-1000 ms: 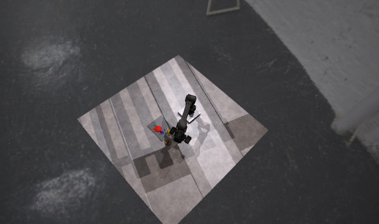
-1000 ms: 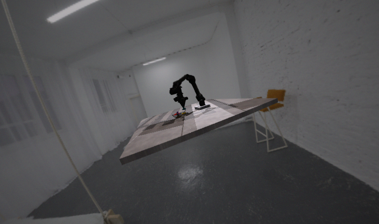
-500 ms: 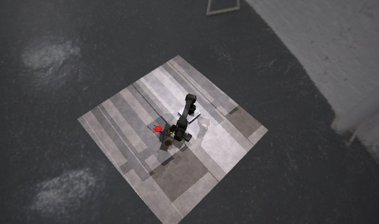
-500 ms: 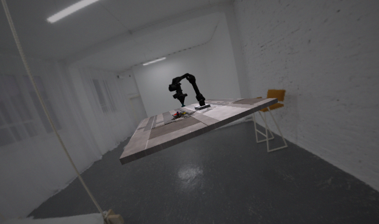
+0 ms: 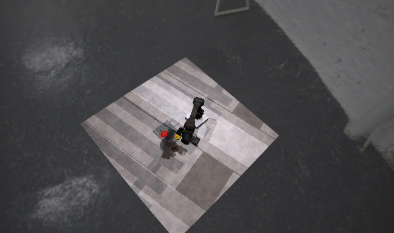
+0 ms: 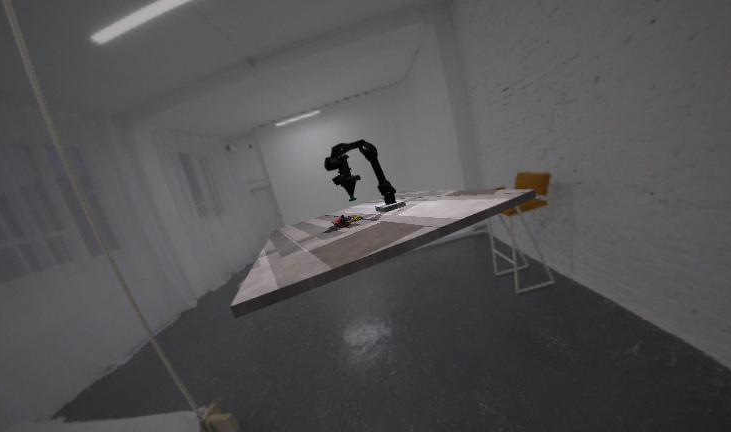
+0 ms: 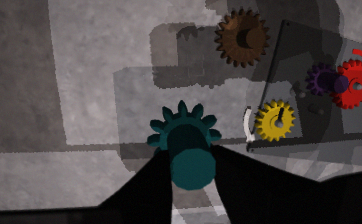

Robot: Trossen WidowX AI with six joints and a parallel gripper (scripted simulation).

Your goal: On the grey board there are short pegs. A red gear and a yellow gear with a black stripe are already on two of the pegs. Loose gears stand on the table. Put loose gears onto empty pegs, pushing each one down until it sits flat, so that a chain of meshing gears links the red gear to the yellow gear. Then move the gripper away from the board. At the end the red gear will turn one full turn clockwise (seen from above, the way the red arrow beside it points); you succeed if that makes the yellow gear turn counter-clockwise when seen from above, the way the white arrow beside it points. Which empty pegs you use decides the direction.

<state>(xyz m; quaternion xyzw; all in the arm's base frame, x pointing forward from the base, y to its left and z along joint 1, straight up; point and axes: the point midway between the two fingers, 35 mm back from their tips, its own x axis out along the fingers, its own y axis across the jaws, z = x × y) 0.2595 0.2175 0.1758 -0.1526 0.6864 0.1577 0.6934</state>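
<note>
From the top, my arm (image 5: 189, 124) reaches over the table (image 5: 206, 179) (image 6: 324, 263), its black bulk beside the yellow gear (image 5: 178, 136) (image 7: 275, 120). The brown gear (image 5: 174, 148) (image 7: 242, 38) stands on the table, off the board (image 5: 160, 127) (image 7: 327, 150).

From outside, my pincer (image 6: 352, 197) (image 7: 189, 156) points down, well above the table.

At my wrist, I have the pincer closed on the teal gear's (image 7: 192, 169) stem. On the board, the purple gear (image 7: 319, 80) sits right beside the red gear (image 7: 354, 85); yellow sits near the white arrow (image 7: 247, 124).
</note>
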